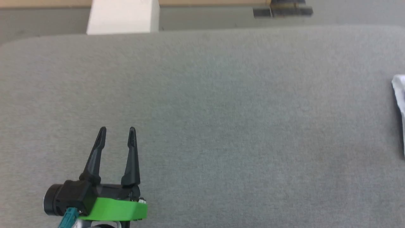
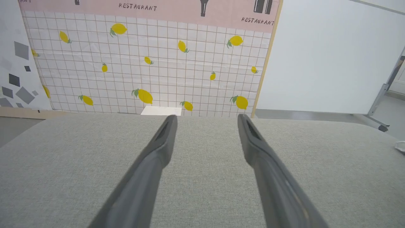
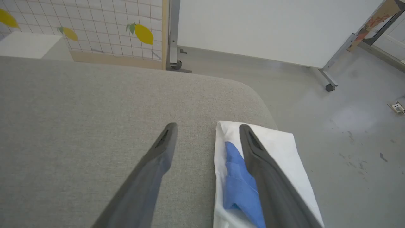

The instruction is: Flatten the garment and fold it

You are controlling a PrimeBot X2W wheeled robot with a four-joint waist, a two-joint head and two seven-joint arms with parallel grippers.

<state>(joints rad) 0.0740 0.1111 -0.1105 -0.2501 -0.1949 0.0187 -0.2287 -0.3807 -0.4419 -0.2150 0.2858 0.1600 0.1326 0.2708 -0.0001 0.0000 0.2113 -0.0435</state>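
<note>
The garment (image 3: pixel 286 150) lies as a narrow folded bundle, white with a blue part (image 3: pixel 238 180) showing, along the right edge of the grey padded table (image 1: pixel 221 95). My right gripper (image 3: pixel 208 126) hovers open above it. One finger crosses over the cloth and the other is over bare table; nothing is held. In the head view just a white corner of the garment (image 1: pixel 399 91) shows at the far right. My left gripper (image 1: pixel 117 131) stands open and empty at the lower left, far from the cloth. From the left wrist, its own fingers (image 2: pixel 164 136) spread wide over bare table.
A white box (image 1: pixel 123 17) stands beyond the table's far edge, in front of a lemon-print panel (image 2: pixel 142 63). A white screen on a wheeled metal frame (image 3: pixel 329 79) stands on the floor beyond the table's far edge, to the right of the panel.
</note>
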